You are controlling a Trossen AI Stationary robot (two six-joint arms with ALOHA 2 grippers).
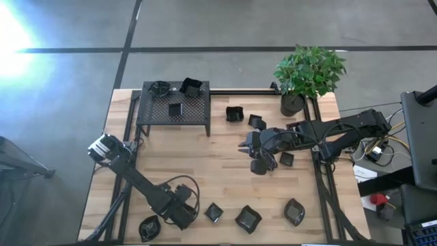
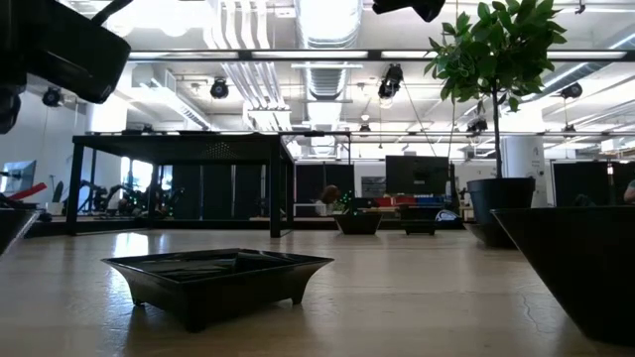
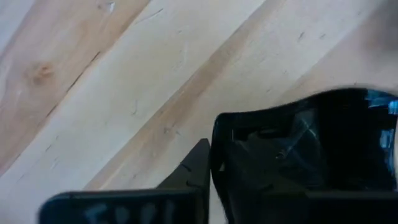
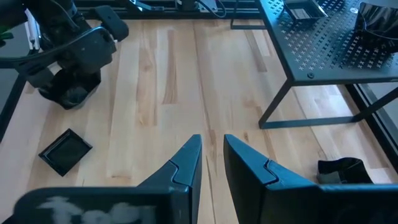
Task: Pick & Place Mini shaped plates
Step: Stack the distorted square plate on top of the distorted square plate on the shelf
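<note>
Two dark, jointed arms. The left arm (image 1: pixel 140 179) bore a pale, silvery base housing; looped black cables trailed both. The right gripper (image 4: pixel 212 163) had angular, matte-black fingers.

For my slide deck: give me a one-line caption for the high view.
Left gripper at a plate near the table's front edge; right gripper hovers mid-table among scattered plates.

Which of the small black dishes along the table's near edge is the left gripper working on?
The dish beneath it, just right of the leaf-shaped dish at the near left corner. The left gripper sits at it; the other four dishes in that row lie untouched.
</note>
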